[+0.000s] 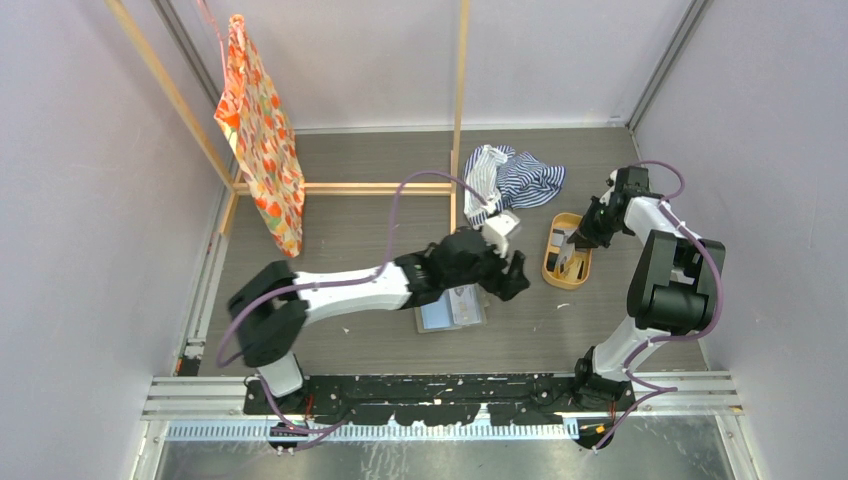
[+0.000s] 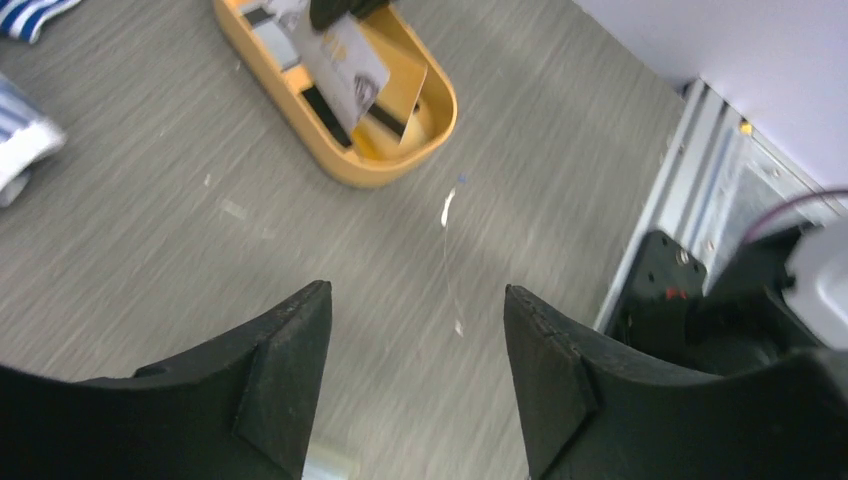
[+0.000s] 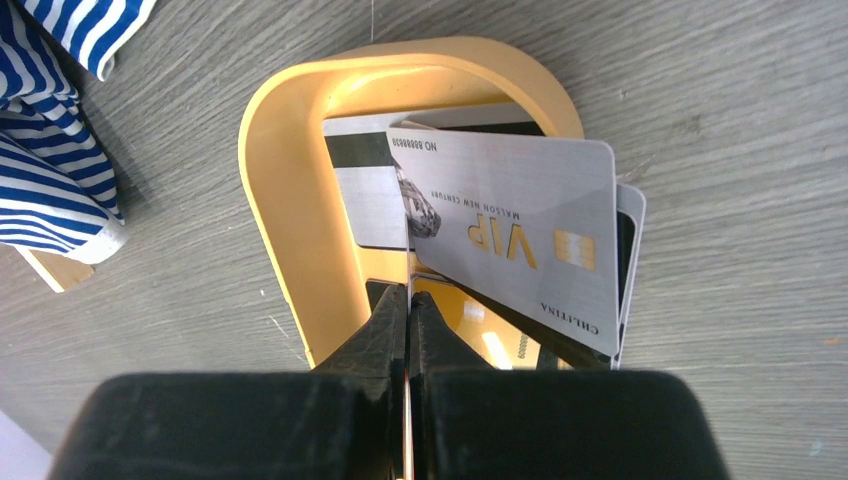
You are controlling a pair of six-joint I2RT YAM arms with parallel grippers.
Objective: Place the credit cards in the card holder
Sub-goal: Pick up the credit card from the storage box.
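Note:
My right gripper [image 3: 408,292] is shut on the edge of a silver credit card [image 3: 520,230] marked VIP and holds it tilted over the oval orange-tan tray [image 3: 280,220]. More credit cards [image 3: 365,200] lie in that tray, one with a black stripe. From above, the right gripper [image 1: 572,243] sits over the tray [image 1: 551,262]. The left gripper [image 2: 415,295] hangs open above bare table, nothing between its fingers, and looks towards the tray [image 2: 330,165] and the raised card [image 2: 345,70]. The card holder [image 1: 452,308] lies flat, grey with a pale face, partly under the left arm [image 1: 470,262].
A blue-and-white striped cloth [image 1: 512,177] lies bunched behind the tray. A wooden frame [image 1: 380,187] stands at the back, with an orange patterned bag [image 1: 262,140] hanging on its left. A metal rail [image 1: 450,390] runs along the near edge.

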